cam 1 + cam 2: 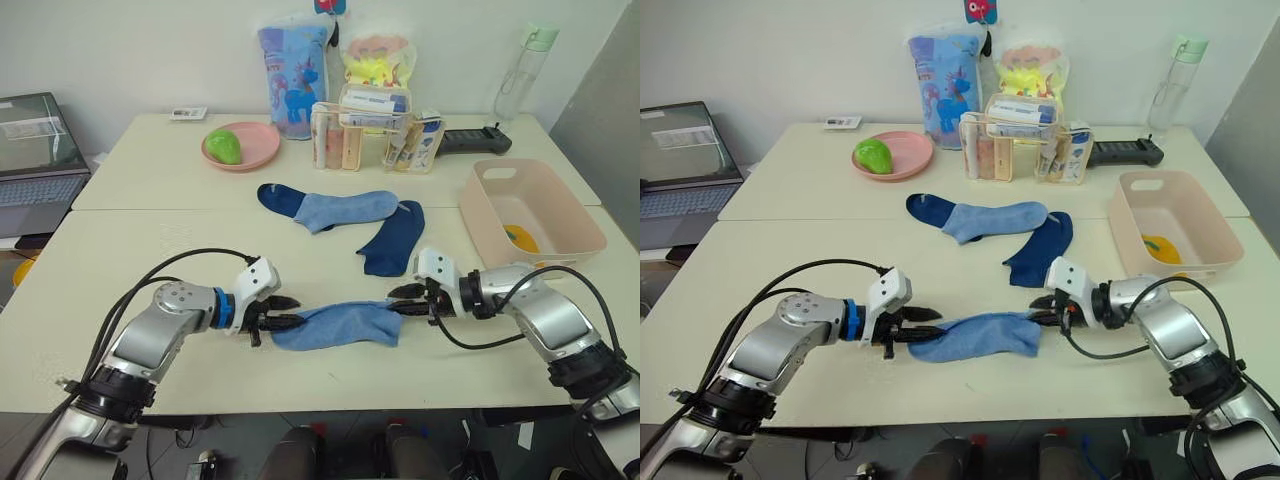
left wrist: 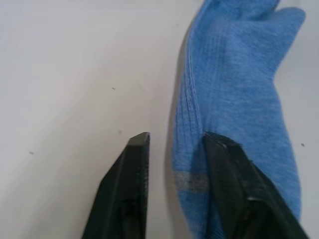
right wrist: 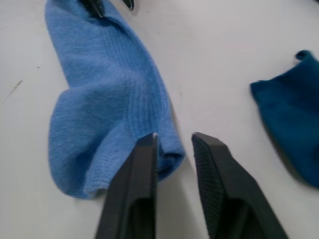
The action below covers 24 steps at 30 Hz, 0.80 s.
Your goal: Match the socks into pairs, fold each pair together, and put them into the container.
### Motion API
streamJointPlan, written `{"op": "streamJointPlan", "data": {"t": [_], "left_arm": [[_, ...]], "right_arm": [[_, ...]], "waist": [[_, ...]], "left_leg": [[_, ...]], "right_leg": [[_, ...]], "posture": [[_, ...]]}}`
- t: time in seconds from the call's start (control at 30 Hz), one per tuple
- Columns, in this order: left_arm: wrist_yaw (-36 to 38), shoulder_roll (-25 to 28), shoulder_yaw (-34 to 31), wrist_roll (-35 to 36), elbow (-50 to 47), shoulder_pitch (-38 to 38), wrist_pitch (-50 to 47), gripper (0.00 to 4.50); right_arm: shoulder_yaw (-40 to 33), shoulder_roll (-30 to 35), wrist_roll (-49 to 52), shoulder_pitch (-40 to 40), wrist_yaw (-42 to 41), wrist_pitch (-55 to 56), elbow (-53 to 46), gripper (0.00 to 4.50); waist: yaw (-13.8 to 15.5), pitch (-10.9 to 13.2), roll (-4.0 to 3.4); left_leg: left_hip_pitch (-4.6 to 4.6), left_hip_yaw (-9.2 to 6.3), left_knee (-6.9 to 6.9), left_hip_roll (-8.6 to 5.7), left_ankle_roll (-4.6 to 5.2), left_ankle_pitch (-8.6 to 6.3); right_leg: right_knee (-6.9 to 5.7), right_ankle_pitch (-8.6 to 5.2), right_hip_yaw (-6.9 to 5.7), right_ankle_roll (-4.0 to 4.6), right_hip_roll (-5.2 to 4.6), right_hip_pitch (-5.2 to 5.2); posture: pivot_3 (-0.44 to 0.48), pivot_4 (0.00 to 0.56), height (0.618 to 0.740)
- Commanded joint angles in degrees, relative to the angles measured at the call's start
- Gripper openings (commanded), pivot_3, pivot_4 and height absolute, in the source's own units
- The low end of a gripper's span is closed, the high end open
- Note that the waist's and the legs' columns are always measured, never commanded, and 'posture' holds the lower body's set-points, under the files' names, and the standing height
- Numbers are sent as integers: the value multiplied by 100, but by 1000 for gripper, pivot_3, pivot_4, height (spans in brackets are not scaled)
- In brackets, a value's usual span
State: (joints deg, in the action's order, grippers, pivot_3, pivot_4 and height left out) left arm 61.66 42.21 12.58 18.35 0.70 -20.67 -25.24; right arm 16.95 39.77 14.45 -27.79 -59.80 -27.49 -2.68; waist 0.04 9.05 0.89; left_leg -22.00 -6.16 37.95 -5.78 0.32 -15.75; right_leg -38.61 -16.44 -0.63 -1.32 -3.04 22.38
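A light blue sock [image 1: 335,325] lies flat near the table's front edge. My left gripper [image 1: 283,312] is at its left end, open, one finger on the knit and the other on the table, straddling the sock's edge [image 2: 234,89]. My right gripper [image 1: 405,300] is open at the right end, with the sock's edge [image 3: 104,99] between its fingers. Farther back, a second light blue sock [image 1: 345,210] overlaps a navy sock [image 1: 275,196], with another navy sock [image 1: 395,238] beside them. The pale pink container [image 1: 540,253] stands at the right, with something mustard-yellow [image 1: 520,238] inside.
A round pink plate [image 1: 262,148] with a green object sits at the back. Beside it stand a clear organiser [image 1: 375,135], two printed bags, a black device [image 1: 475,140] and a water bottle [image 1: 525,70]. A laptop [image 1: 35,160] is at the far left.
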Motion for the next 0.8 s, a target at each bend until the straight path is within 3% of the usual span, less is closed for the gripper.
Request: {"op": "streamJointPlan", "data": {"t": [0.03, 0.07, 0.1, 0.2, 0.47, 0.63, 0.73, 0.8], "left_arm": [[-130, -67, -407, -35, 61, -150, 292, 2987], [-202, -64, -511, -75, 143, -212, 379, 3324], [-237, -33, -648, -83, 229, -276, 479, 3624], [-113, 113, -915, 24, 159, -239, 539, 3624], [-37, 268, -1280, 411, -792, 790, -23, 3624], [-217, 259, -1257, 365, -1173, 1261, -111, 3624], [-347, 287, -995, -80, -1088, 1523, 226, 3624], [-408, 195, -1005, -117, -952, 1504, 280, 3249]], "right_arm": [[-454, -10, 43, -68, 138, 161, -119, 2510], [-553, 16, 87, -29, 146, 138, -181, 2836], [-675, 49, 157, 33, 153, 98, -267, 2842], [-959, 91, 410, 235, 149, -175, -567, 2842], [-1119, 294, 899, 1163, 223, -1161, -1369, 2842], [-1154, 205, 998, 1440, 463, -1361, -1577, 2842], [-1041, 92, 985, 1463, 650, -1435, -1615, 2842], [-975, 33, 966, 1445, 680, -1422, -1581, 2842]], "waist": [[-1, 0, 0], [-1, 0, 0], [-1, 0, 0], [-4, 0, 0], [-3, 0, 0], [2, 0, -1], [0, 0, -1], [7, 0, -2]], "left_leg": [[0, 0, 0, 0, 0, 0], [0, -1, 0, 1, 0, 0], [0, -1, -1, 1, 0, 0], [0, 0, -1, 1, 0, 0], [0, -1, -2, 1, 1, -1], [1, -1, -2, 1, 24, -15], [4, 0, -5, 3, 23, -14], [3, -1, -5, 2, 24, -14]], "right_leg": [[0, 0, 0, 0, 0, 1], [-1, 0, -1, 0, 0, 2], [-1, 0, -1, 0, 0, 2], [-1, 0, -1, 0, 0, 2], [-1, 0, 2, 0, 0, 0], [-1, 0, 2, 0, 0, -1], [-1, 0, 2, 0, 0, -1], [-1, 0, 1, 0, 0, -1]], "posture": [[0, 150, 740], [0, 150, 740], [0, 150, 740], [0, 150, 740], [0, 150, 740], [0, 150, 740], [0, 150, 740], [0, 150, 740]]}}
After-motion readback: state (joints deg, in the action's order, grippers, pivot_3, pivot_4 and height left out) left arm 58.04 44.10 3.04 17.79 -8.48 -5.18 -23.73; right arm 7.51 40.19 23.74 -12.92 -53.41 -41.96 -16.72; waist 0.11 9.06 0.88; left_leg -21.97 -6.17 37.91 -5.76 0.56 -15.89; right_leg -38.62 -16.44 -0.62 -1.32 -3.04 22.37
